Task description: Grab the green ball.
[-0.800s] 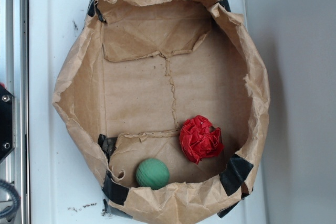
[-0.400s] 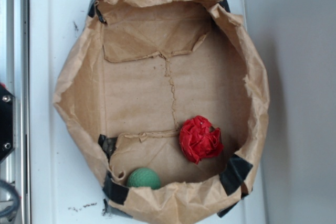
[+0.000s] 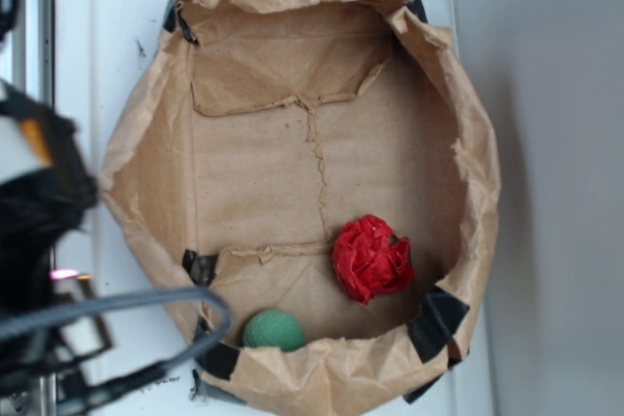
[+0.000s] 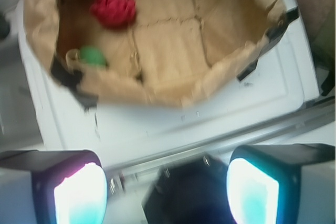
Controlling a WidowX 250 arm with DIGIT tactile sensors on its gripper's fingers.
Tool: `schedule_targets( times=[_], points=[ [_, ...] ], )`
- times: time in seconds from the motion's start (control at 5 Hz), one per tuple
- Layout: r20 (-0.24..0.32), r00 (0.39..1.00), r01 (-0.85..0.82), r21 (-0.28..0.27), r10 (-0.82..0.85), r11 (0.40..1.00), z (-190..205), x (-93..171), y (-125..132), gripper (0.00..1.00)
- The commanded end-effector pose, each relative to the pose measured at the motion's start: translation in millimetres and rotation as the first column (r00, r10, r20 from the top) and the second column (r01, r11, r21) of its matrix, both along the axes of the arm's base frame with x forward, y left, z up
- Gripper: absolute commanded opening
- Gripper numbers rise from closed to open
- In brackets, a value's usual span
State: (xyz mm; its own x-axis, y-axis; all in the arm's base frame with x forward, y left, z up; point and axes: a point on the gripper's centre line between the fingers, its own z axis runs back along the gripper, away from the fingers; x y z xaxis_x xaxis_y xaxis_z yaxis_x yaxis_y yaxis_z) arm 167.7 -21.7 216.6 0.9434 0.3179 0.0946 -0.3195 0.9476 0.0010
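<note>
The paper bag point(image 3: 468, 143) has tall crumpled walls all round, with lots of bare floor in its upper half. The green ball point(image 3: 274, 330) sits tucked against the bottom rim, lower left of the red wad point(image 3: 371, 258). The gripper point(image 4: 167, 190) is spread wide with nothing in it, outside the bag over the white board point(image 4: 210, 119); in the wrist view the ball sits well apart from it, toward the upper left.
</note>
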Motion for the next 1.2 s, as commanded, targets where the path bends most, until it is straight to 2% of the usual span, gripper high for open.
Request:
schedule_targets(
  times=[0.0,0.4,0.6,0.8,1.0],
  points=[
    [0.035,0.99,-0.136,0.018,0.135,0.991,-1,32,3,1.0],
    [0.035,0.99,-0.136,0.018,0.135,0.991,-1,32,3,1.0],
    [0.034,0.974,-0.226,0.012,0.225,0.974,-37,63,20,1.0],
    [0.015,0.951,-0.31,0.062,0.31,0.949,-65,81,23,1.0],
    [0.049,0.931,-0.363,0.048,0.361,0.931,-85,89,22,1.0]
  ],
)
